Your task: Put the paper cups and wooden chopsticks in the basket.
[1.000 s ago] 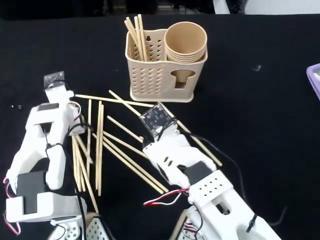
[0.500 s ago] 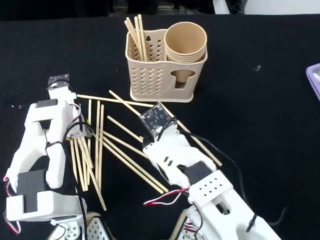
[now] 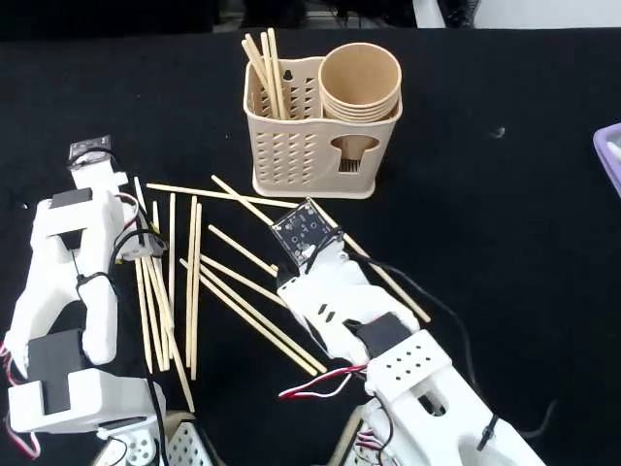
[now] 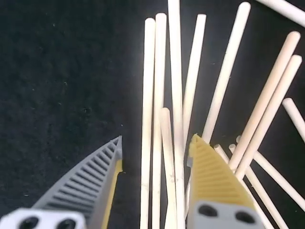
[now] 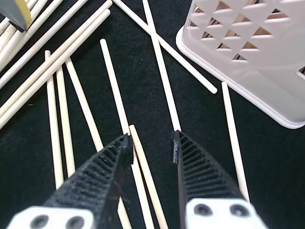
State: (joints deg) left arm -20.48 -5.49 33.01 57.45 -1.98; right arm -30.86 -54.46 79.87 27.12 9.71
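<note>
Left pincer point(image 4: 157, 143) apart astride chopsticks point(image 4: 176, 71); right pincer point(image 5: 150, 138) apart over scattered sticks, near basket point(image 5: 267, 71) bottom edge.

Purple object point(image 3: 611, 155) is cut off by the high view's right edge, can't tell what it is. Tiny speck point(image 3: 498, 131) on tabletop point(image 3: 505, 252), too small to identify. Paper cups point(image 3: 360, 78): lower ones in the stack are hidden behind the basket point(image 3: 301, 150) wall, just rims visible, count unclear. Right arm point(image 3: 340, 301) covers ends of several chopsticks point(image 3: 194, 291). Left wrist view: chopstick ends run off the frame and under one of the left fingers point(image 4: 214, 186). Right wrist view: basket cropped by the frame, just one corner in view.
</note>
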